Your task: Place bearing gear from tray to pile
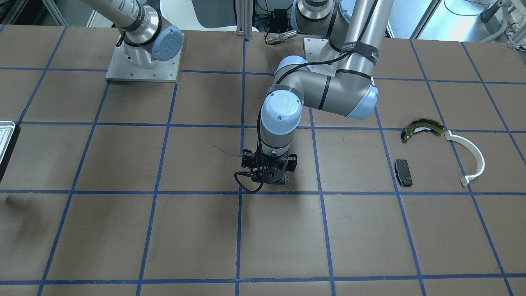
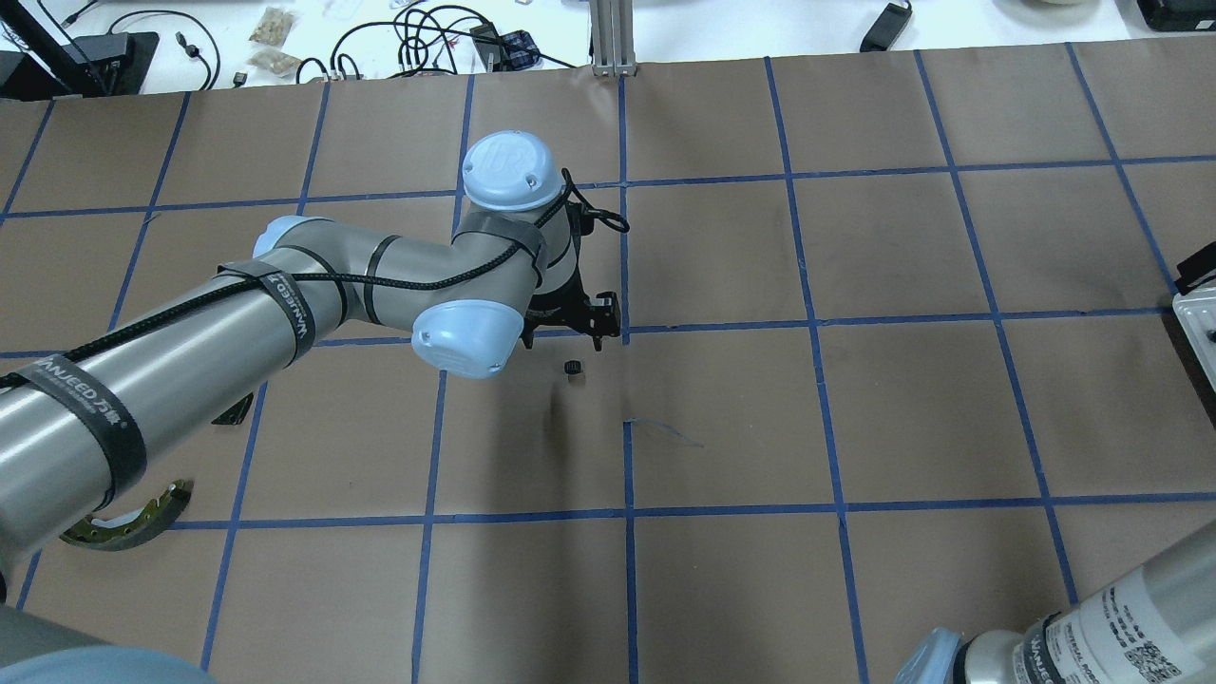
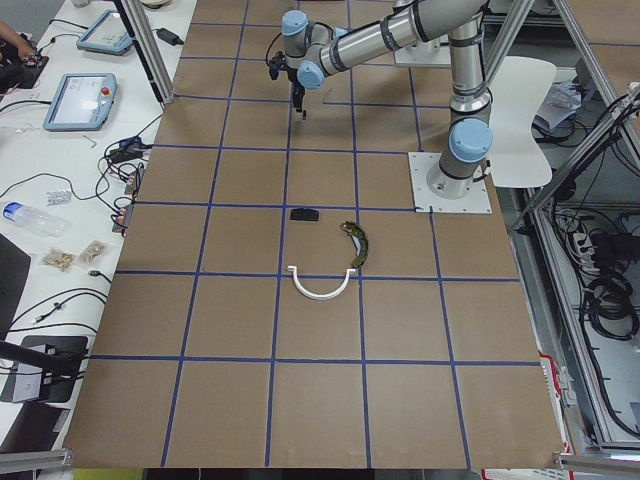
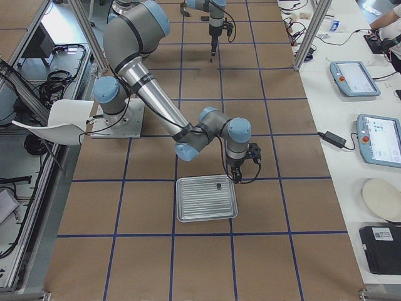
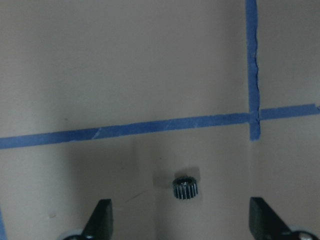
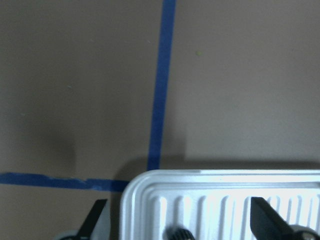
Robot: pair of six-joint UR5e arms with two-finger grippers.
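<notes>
A small dark bearing gear point(image 5: 185, 188) lies on the brown table at mid-table, also seen from overhead point(image 2: 573, 368). My left gripper point(image 5: 180, 227) is open just above it, one finger on each side, not touching. The silver ribbed tray point(image 4: 207, 199) holds another small dark gear point(image 4: 217, 185). My right gripper point(image 6: 180, 225) is open over the tray's corner point(image 6: 150, 190), near that gear point(image 6: 177, 234). The pile lies far off toward my left: brake shoe point(image 1: 421, 128), white arc point(image 1: 468, 158), black pad point(image 1: 403, 172).
The table is brown paper with a blue tape grid. The tray's edge shows at the table's end on my right point(image 1: 6, 137). The left arm's elbow point(image 1: 349, 96) hangs over the table between the base plate and the pile.
</notes>
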